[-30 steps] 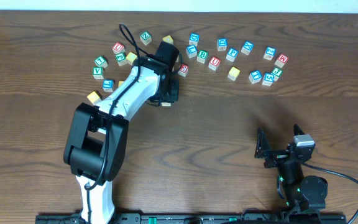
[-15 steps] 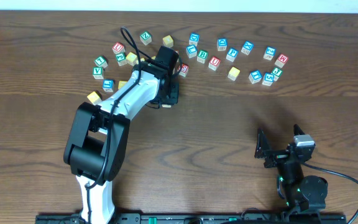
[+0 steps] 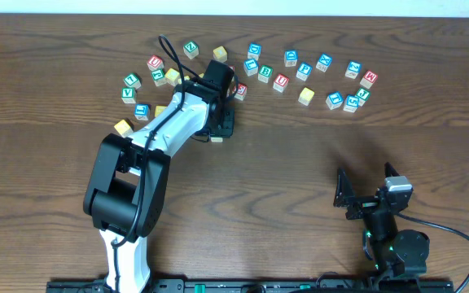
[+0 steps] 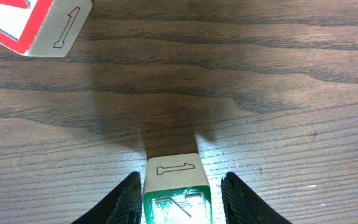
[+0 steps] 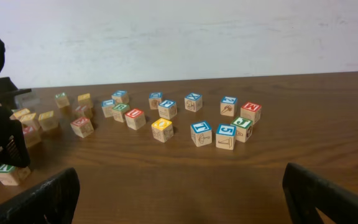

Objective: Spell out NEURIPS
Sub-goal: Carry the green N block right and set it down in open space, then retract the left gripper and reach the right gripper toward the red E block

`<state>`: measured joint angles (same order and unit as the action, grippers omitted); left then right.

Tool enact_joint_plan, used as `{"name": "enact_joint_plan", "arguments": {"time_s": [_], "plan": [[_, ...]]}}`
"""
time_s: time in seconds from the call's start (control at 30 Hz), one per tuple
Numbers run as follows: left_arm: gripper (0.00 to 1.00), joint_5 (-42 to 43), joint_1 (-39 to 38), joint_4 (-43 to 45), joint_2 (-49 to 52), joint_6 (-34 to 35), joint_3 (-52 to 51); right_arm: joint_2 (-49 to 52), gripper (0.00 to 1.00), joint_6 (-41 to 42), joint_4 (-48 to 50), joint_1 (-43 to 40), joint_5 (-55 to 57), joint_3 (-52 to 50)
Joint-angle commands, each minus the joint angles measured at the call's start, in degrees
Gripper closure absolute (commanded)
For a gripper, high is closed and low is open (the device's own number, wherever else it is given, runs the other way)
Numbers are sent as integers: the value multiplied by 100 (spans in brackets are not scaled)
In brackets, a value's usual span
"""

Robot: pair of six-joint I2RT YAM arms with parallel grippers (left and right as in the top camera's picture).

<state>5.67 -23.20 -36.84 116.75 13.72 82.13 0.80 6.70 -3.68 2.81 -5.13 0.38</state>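
My left gripper [image 3: 221, 124] reaches to the table's middle left. In the left wrist view its fingers [image 4: 180, 208] stand on either side of a green-faced cube [image 4: 176, 186] that rests on the wood. Neither finger touches it and a narrow gap shows at each finger. The cube's letter is cut off by the frame edge. A red-faced cube [image 4: 36, 25] lies ahead to the left. Several other letter cubes [image 3: 281, 80] lie in an arc along the far side, with a yellow-topped cube [image 3: 305, 96] among them. My right gripper [image 3: 345, 197] is open and empty.
Loose cubes cluster at the far left around the left arm [image 3: 141, 110]. In the right wrist view the cubes [image 5: 201, 134] lie ahead, the yellow-topped cube [image 5: 162, 129] among them, with bare wood between them and the open fingers [image 5: 179, 199].
The left gripper has shifted very slightly over the last second. The right arm has not moved.
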Motion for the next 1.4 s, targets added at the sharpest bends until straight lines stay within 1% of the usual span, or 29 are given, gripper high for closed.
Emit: {"name": "enact_joint_plan", "arguments": {"time_s": [0.0, 0.2, 0.23, 0.37, 0.5, 0.63, 0.77, 0.87, 0.93, 1.0, 1.13, 1.23, 1.37], "plan": [[59, -33, -11, 9, 2, -35, -63, -2, 1, -57, -24, 17, 31, -7], [57, -31, 103, -417, -361, -35, 354, -2, 1, -57, -24, 17, 31, -7], [54, -31, 127, -514, -483, -35, 450, -2, 1, -57, -24, 17, 31, -7], [48, -31, 240, -925, -1189, -31, 800, -2, 1, -57, -24, 17, 31, -7], [42, -31, 354, -1185, -2079, -31, 855, -2, 1, -59, -24, 17, 31, -7], [41, -33, 551, -1480, -2881, -28, 855, -2, 1, -57, -24, 17, 31, -7], [41, -31, 835, -1716, -3429, -28, 855, -2, 1, -59, -24, 17, 31, -7], [41, -31, 1040, -1827, -3624, -31, 855, -2, 1, -63, 4, 17, 72, -7], [40, -31, 1176, -1886, -3665, -31, 852, -2, 1, -48, 52, 17, 302, -7], [41, -31, 1261, -1950, -3663, -31, 852, -2, 1, 50, 199, 17, -15, -7], [40, -31, 1290, -2013, -3659, -33, 833, -2, 1, -15, 306, 17, -553, 28], [41, -31, 1290, -2011, -3659, -33, 833, 37, 1, -17, 269, 17, -597, 240], [41, -24, 1287, -2013, -3659, 26, 833, 437, 1, -369, 236, 17, -562, 905]]}}
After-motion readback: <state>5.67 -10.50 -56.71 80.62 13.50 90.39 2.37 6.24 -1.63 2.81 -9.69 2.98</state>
